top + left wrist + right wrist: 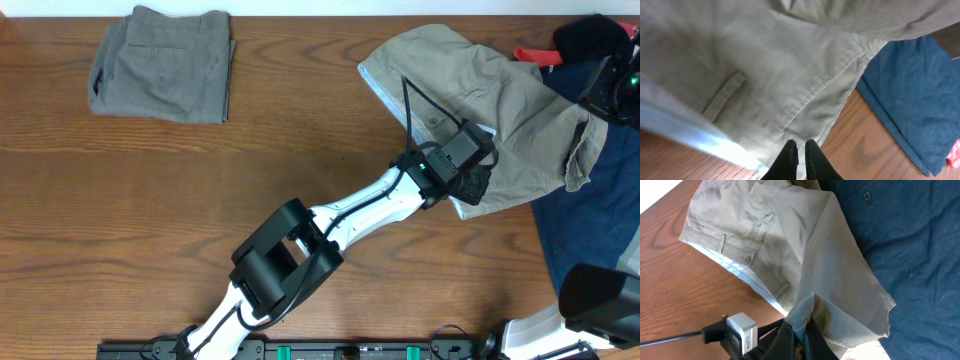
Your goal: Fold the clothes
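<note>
Near the far right corner of the table (pixel 200 200), the khaki shorts (pixel 500 100) lie spread and rumpled. One leg overlaps a navy cloth (pixel 590 230) at the right edge. Only the overhead view shows the grey shorts (pixel 160 65), folded into a neat rectangle by the far left corner, well apart from the rest. The left wrist view gives close detail: woven cotton, stitched seams, a belt loop (pixel 725 95), and pale blue lining (pixel 700 142) along the waistband. The right wrist view adds a small button (pixel 867 196) on the navy cloth. The table is brown wood with visible grain. Left claw (pixel 801 152): fingers pressed nearly together, tips at the near edge of the khaki shorts; cannot tell if cloth is caught. Right claw (pixel 799 330): closed, pinching a fold of khaki cloth by the leg hem.
</note>
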Tool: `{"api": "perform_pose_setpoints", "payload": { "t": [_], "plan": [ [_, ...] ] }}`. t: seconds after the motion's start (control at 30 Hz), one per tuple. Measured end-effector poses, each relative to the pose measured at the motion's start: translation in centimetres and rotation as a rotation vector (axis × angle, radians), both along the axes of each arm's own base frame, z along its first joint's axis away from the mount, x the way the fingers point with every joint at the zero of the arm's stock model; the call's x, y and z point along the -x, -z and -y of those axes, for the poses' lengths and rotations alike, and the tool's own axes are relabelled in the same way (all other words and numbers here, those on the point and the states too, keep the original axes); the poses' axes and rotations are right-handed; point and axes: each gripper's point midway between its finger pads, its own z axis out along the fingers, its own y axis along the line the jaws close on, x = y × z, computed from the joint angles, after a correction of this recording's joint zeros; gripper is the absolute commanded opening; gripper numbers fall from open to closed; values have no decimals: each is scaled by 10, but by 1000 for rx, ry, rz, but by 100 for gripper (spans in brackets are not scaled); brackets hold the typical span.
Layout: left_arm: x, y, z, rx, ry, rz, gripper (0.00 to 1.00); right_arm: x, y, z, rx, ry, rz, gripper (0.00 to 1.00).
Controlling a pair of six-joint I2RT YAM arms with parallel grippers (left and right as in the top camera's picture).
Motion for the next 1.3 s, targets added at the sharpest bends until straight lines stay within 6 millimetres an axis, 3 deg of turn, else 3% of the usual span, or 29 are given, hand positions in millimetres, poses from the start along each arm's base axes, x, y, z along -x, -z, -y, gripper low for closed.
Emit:
{"api": "perform_pose_setpoints", "payload": {
  "t": [0.1, 0.53, 0.77, 0.9, 1.17, 1.3],
  "plan": [
    [1, 6, 3, 8, 11, -8, 11, 1, 0, 0, 1, 1, -3, 1],
    [4, 67, 1, -61, 18, -66, 12, 7, 3, -5, -26, -5, -30, 1],
    [9, 74, 0, -71, 30, -92, 12, 7, 3, -5, -26, -5, -30, 2],
    [12, 77, -4, -93, 33, -120, 6, 9, 4, -6, -30, -2, -37, 8],
    [8, 82, -41, -200, -63, -257, 6, 10, 4, -7, -38, 2, -44, 17],
    [-6, 83, -70, -239, -128, -323, 6, 10, 4, -7, -38, 3, -45, 22]
  ]
}}
